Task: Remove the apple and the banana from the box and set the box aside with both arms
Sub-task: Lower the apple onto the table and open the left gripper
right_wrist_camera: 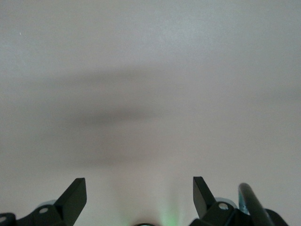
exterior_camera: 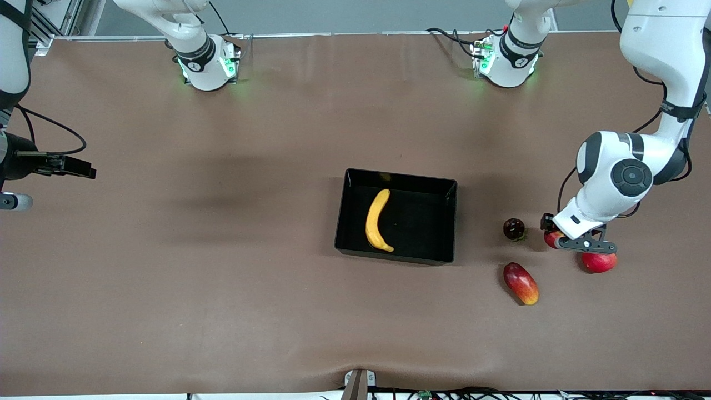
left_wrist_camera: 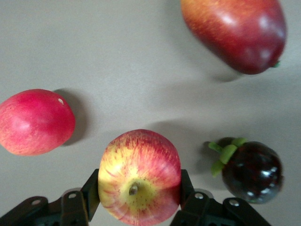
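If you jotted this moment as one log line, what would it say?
left gripper: shut on apple, outside box | banana: in box | right gripper: open, waiting

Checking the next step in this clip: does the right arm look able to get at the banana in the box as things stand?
Probably yes. The banana lies alone in the open-topped box, nothing over it. The right gripper is open and empty at its own end of the table; the left gripper, shut on the apple, is away from the box.
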Tool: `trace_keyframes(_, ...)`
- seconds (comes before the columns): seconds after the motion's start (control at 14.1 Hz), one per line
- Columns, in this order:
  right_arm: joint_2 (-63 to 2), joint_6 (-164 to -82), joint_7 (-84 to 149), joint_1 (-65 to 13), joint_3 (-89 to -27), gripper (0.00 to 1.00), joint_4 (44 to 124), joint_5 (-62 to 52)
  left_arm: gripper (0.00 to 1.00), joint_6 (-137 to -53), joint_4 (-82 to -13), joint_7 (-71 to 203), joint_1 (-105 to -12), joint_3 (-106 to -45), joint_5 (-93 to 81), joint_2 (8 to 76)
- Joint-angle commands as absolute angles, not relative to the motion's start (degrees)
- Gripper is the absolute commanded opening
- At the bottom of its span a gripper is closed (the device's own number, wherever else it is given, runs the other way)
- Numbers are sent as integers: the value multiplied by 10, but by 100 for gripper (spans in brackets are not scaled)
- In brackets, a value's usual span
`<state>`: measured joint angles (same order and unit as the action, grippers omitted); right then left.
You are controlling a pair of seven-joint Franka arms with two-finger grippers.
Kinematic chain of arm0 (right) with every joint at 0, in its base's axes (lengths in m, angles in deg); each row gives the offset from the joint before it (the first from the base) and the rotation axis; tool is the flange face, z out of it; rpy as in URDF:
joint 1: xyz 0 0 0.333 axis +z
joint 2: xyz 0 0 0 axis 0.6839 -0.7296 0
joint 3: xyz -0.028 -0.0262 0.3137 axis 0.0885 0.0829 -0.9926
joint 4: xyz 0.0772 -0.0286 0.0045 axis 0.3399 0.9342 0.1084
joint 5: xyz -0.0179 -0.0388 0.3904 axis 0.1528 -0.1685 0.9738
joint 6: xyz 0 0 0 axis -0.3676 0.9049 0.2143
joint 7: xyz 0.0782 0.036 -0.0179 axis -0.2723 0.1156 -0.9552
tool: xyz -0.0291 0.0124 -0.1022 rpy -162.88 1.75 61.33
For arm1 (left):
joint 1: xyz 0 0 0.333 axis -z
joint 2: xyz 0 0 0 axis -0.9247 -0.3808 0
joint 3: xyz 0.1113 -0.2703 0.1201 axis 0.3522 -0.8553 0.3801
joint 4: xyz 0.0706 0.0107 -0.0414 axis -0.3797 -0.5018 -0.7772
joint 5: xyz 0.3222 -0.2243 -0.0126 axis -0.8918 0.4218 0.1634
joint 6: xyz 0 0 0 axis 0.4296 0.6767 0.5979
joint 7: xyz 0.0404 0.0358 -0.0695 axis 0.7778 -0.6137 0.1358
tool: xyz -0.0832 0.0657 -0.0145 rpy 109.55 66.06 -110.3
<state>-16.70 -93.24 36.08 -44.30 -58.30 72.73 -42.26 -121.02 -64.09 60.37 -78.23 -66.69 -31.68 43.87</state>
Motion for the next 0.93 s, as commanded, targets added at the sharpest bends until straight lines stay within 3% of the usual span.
trace_keyframes(0.0, -175, -927, 359, -444, -585, 100, 718, -415, 0, -1244, -651, 598, -796, -672, -330, 424)
trace_keyframes(0.36, -187, -922, 360, -447, -585, 100, 719, -408, 0, -1267, -651, 598, -801, -672, -330, 403)
trace_keyframes(0.43, -187, -921, 360, -446, -585, 100, 720, -407, 6, -1267, -651, 598, -801, -672, -330, 403)
trace_keyframes(0.5, -187, -920, 362, -446, -585, 100, 724, -408, 16, -1267, -651, 598, -802, -672, -330, 403)
trace_keyframes(0.57, -193, -908, 363, -445, -585, 100, 726, -408, 63, -1267, -651, 598, -802, -672, -330, 403)
trace_keyframes(0.64, -194, -899, 365, -445, -585, 100, 725, -407, 100, -1267, -651, 597, -804, -673, -330, 404)
trace_keyframes(0.85, -194, -897, 365, -442, -584, 100, 723, -408, 100, -1261, -650, 598, -812, -676, -328, 420)
